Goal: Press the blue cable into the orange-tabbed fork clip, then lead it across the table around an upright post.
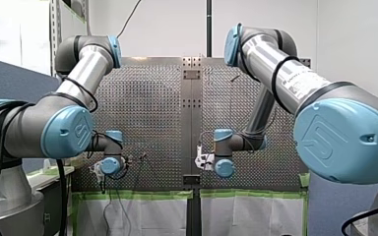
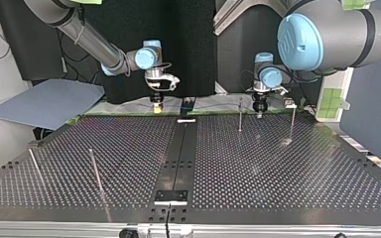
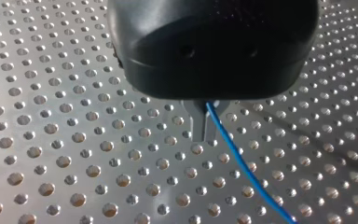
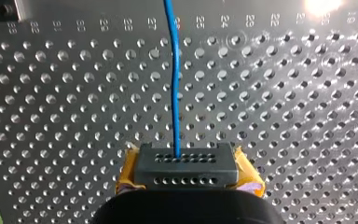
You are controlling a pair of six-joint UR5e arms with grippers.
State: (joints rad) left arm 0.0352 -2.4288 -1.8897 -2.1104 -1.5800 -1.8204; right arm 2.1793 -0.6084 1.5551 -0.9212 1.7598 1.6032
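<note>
A: Fast, near to far. Bench [image 2: 278, 188]?

B: Perforated. Near post [image 2: 95, 168] stands at the top view's left with nothing round it and no cable by it.

A: Further out?

B: Far post [image 2: 239, 115] and end post [image 2: 292, 121] are upright at that view's right. The left pincer [image 2: 258, 110] hangs between them at the bench's far edge, nearer the far post. The right pincer [image 2: 157, 101] is at the same edge, on the other side of the centre strip.

A: Grips?

B: Both are clenched on the cable [image 3: 242, 163]. At the left wrist the blue line leaves the grip and trails off low over the holes. At the right wrist it runs straight ahead. The top view faintly shows the span between them.

A: Clip?

B: Orange-tabbed clip in one wrist view. I'd judge the pressing isn't done and the routing hasn't started.

A: Risks?

B: A few, as I see it:
- With both ends held, the arms drawing apart could drag the cable through a grip or strain it.
- Too much slack and the loop could catch on the far post before the clip step.
- The left pincer is close to that post, so a sideways move could knock it.
- The cable could come down beside the fork instead of in it.
</note>
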